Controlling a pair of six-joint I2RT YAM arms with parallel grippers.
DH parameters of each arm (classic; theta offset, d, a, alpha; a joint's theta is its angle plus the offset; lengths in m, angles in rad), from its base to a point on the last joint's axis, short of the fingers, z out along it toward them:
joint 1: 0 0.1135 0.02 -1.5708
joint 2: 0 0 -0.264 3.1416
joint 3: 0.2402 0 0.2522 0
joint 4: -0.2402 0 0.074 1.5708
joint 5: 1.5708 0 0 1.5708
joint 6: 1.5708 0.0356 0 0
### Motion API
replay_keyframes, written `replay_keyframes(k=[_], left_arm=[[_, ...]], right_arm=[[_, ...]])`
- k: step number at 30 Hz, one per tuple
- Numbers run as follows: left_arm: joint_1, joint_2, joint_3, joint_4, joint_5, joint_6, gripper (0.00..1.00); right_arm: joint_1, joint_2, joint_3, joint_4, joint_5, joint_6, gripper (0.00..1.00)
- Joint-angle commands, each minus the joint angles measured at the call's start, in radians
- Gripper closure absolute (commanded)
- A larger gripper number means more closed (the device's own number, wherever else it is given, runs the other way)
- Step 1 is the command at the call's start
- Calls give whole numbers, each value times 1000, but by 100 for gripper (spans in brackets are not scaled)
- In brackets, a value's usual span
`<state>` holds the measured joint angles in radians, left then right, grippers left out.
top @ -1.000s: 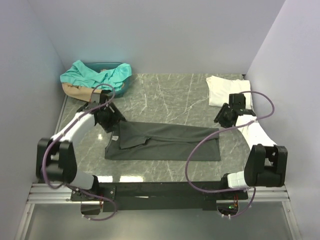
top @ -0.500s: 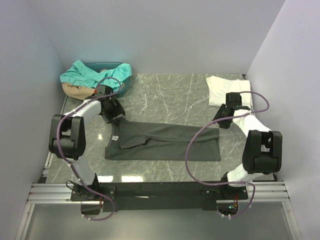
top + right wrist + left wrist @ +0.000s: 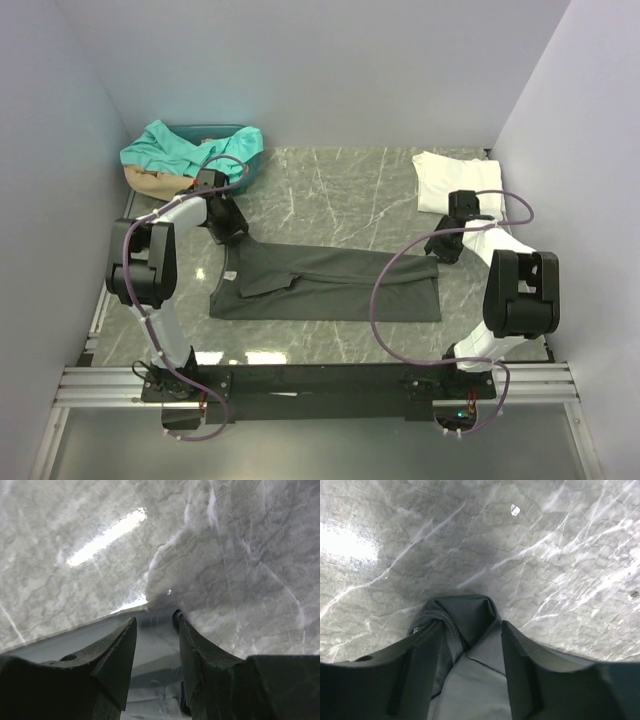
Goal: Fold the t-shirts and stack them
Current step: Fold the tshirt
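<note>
Now both arms reach low to the dark grey t-shirt lying at the middle of the desk. The left gripper is at its far-left corner, the right gripper at its far-right. Cloth sits between their fingers; whether clamped I cannot tell.

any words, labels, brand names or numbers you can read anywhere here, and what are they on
No text can be read in any of the three views.
Neck label on the charcoal t-shirt: a small pale tag, too small to read.
White t-shirt: no print visible.
Teal t-shirt: no print visible.
</note>
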<state>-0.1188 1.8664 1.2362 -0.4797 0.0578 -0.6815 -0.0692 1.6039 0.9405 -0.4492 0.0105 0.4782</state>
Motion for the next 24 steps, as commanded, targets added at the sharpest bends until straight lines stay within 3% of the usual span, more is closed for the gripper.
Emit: replay_keyframes(k=[1, 10, 18, 20, 24], left_arm=[[5, 5, 42, 10, -7, 19, 46], [7, -16, 23, 9, -18, 17, 67], [30, -99, -53, 47, -36, 22, 70], [37, -136, -90, 69, -42, 22, 76], [57, -176, -144, 84, -50, 19, 79]], right_arm=[[-11, 13, 0, 38, 25, -1, 54], [-21, 30, -23, 76, 17, -7, 62], [-24, 60, -25, 99, -4, -21, 90], [-26, 64, -22, 95, -3, -23, 94], [-27, 65, -14, 87, 0, -24, 100]])
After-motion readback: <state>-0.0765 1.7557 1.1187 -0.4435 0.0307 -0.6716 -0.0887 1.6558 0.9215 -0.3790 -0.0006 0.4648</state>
